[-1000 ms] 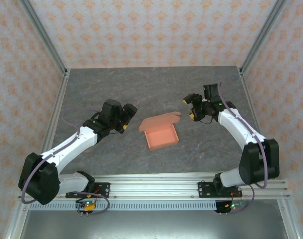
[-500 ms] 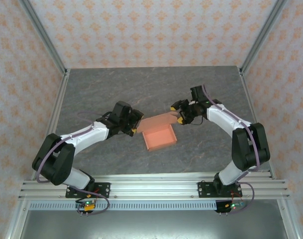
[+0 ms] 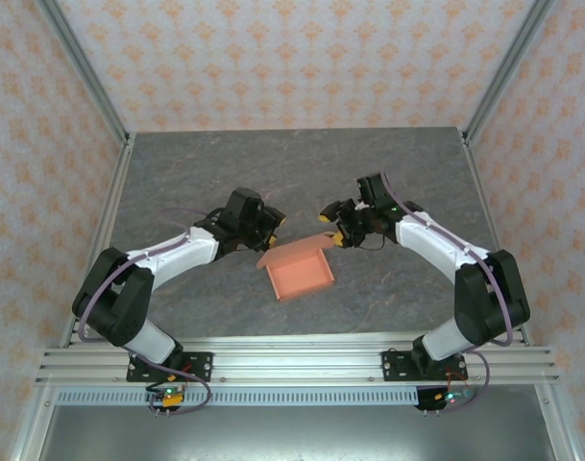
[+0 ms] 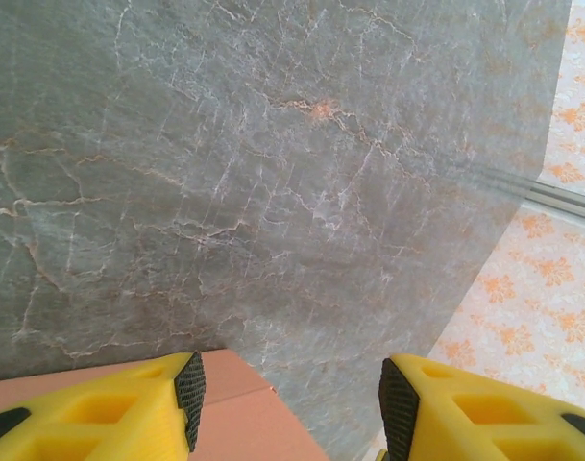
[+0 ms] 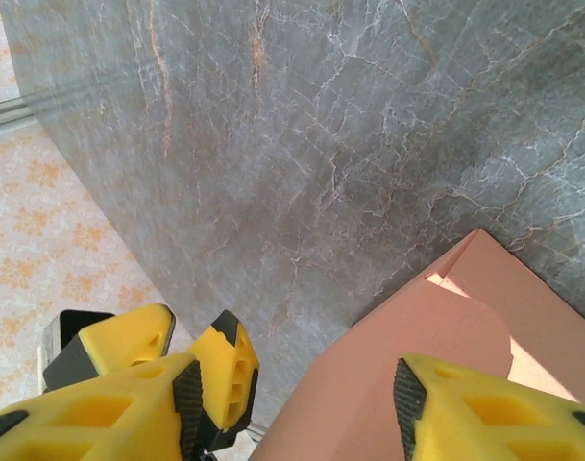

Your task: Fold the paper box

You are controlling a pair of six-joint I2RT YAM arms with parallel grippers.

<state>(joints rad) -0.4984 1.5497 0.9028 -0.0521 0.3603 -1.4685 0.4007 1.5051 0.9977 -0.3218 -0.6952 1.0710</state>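
The paper box [image 3: 300,276] is a salmon-orange open tray on the grey table, with its rear flap [image 3: 294,252] standing up at the far edge. My left gripper [image 3: 272,222] hangs at the flap's left end and my right gripper [image 3: 332,227] at its right end. In the left wrist view the jaws [image 4: 292,403] are open, and the card [image 4: 244,427] reaches in beside the left pad [image 4: 188,399]. In the right wrist view the jaws [image 5: 297,403] are open over the card [image 5: 417,336], with the other gripper's yellow fingers [image 5: 225,370] just beyond.
The marbled grey table [image 3: 273,173] stretches away behind the box. Patterned walls with metal corner posts [image 3: 85,72] close it in on three sides. A rail [image 3: 302,360] carrying the arm bases runs along the near edge.
Both grippers have moved inward and now stand at the two ends of the raised flap. The box has slid slightly left and nearer. The left jaws have narrowed.
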